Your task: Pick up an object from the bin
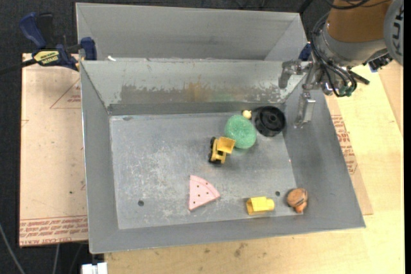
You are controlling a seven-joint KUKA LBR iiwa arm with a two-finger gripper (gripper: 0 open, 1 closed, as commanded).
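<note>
Approach stage: end effector (300, 99) hangs beside a black ring (268, 120) near the bin's (192, 83) right wall. Whether it is apart or together cannot be told. Next, it likely needs lowering over one thing.

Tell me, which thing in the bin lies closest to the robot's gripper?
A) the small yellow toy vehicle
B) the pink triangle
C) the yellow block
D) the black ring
D: the black ring lies at the back right of the bin floor, just left of the gripper. The other three lie farther off, toward the middle and the near edge.
</note>
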